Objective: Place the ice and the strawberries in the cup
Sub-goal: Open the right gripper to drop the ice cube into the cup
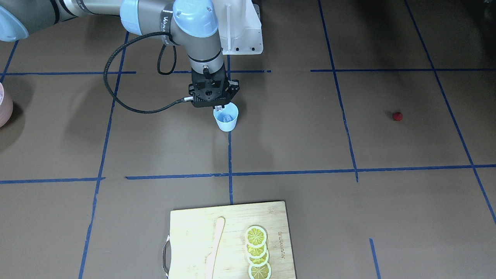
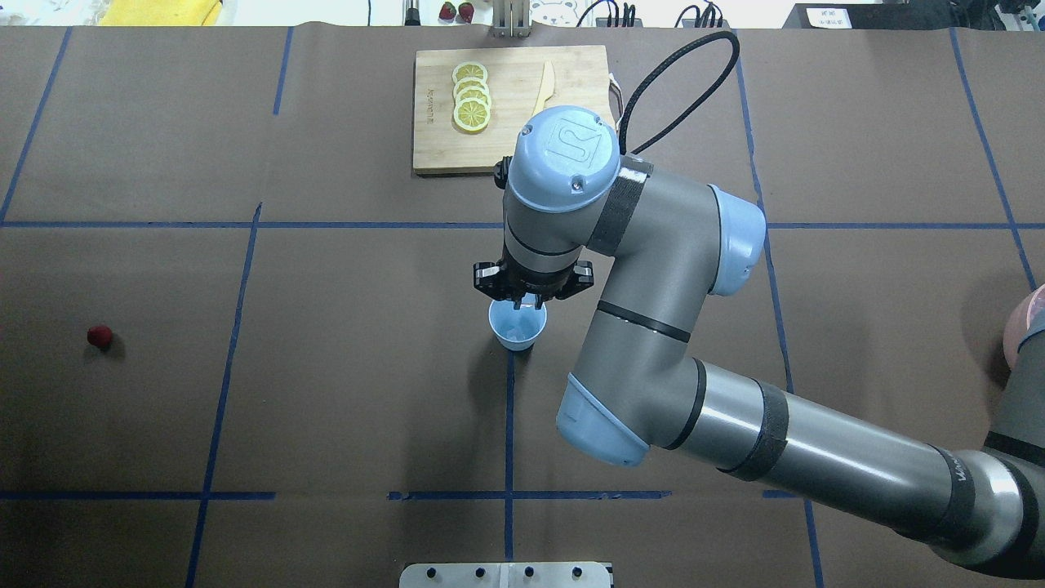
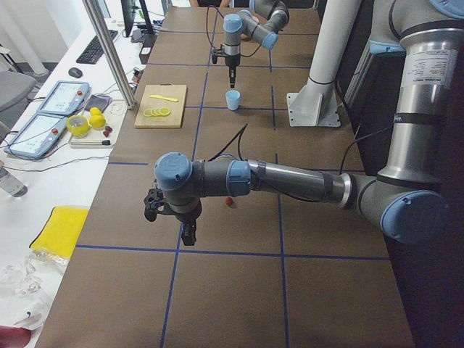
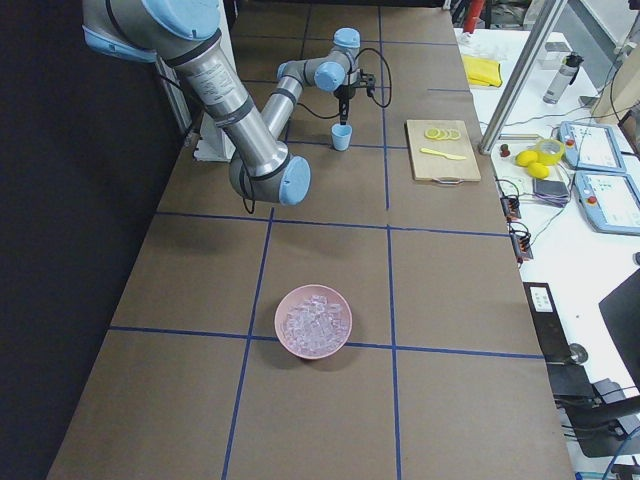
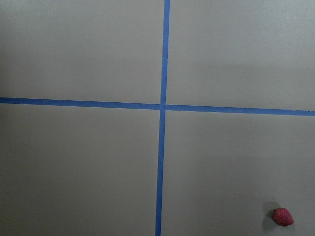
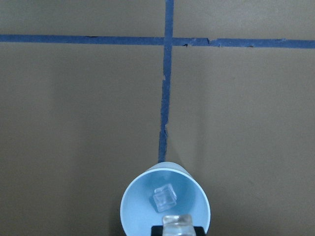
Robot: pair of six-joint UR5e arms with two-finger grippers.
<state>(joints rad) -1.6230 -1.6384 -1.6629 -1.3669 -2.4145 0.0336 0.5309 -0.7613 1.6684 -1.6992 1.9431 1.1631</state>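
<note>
Brown paper with blue tape lines [image 1: 294, 172] covers the table [image 1: 310, 135]. One ice cube [image 6: 164, 197] lies in the cup [image 1: 226, 124]. Just above its mouth the right gripper [image 2: 526, 304] pinches a second cube [image 6: 177, 222] between its fingers, not yet dropped. Ice looks partly done. The strawberry [image 1: 397, 116] is left, lying well apart from the cup toward the robot's left, near the left gripper [image 3: 187, 235], whose fingers I cannot judge. Far on the cup's other side, a pink bowl [image 4: 312, 352] holds a heap of cubes [image 4: 313, 320].
</note>
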